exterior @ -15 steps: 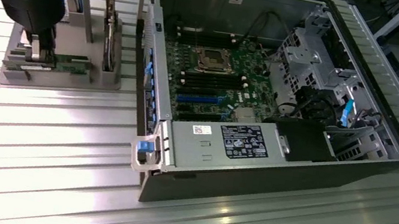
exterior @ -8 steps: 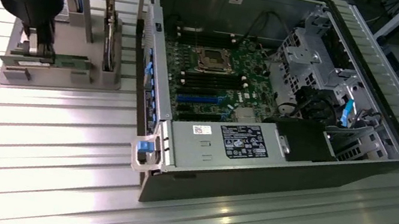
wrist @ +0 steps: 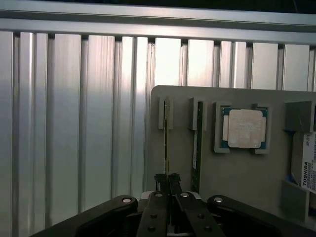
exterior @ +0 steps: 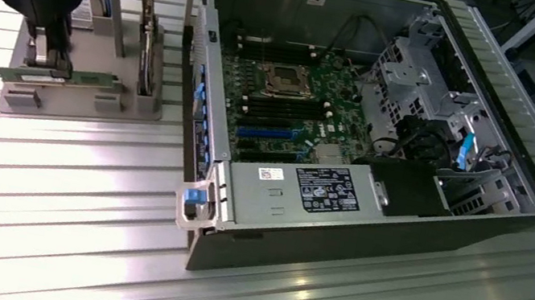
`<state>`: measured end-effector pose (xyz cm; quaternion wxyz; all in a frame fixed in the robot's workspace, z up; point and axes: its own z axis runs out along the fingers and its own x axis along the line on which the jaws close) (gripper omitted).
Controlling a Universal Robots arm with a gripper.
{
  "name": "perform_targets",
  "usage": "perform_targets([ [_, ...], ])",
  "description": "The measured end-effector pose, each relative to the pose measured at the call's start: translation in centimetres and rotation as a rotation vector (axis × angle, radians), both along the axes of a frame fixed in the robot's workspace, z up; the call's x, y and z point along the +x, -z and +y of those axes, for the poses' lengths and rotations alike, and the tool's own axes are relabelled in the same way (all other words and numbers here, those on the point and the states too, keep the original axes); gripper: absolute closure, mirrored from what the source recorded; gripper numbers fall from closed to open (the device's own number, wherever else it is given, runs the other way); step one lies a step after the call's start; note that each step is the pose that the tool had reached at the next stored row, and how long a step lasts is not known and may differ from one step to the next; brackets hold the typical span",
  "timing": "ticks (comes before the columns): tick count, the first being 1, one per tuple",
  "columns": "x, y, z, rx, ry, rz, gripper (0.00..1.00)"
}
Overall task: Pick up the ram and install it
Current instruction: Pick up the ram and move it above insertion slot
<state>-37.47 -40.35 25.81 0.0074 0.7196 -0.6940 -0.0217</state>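
Observation:
The ram (wrist: 167,148) is a thin green stick held on edge just above its slot in the grey holder (wrist: 237,173). My gripper (wrist: 168,181) is shut around its middle, with the black fingers (wrist: 159,183) pressed against both faces. In the exterior view the gripper (exterior: 48,63) hangs over the holder (exterior: 25,100) at the exterior view's left, and the green ram (exterior: 84,77) sticks out sideways from between the fingers. Its far end is raised above the holder's slot posts. A twin stick (wrist: 197,143) stands in the neighbouring slot.
A square silver processor (wrist: 244,127) and a labelled hard drive (wrist: 308,163) sit further along the holder. The open computer case (exterior: 523,185) lies at the exterior view's right, with the motherboard (exterior: 275,102) exposed and a power supply (exterior: 315,191) at its near end. Everything rests on a ribbed aluminium table (exterior: 69,231).

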Motion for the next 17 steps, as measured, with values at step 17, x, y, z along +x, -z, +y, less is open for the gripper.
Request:
perform_targets([
  [17, 0.0, -2.57, 0.00, -0.0001, 0.000, 0.0001, 0.88],
])
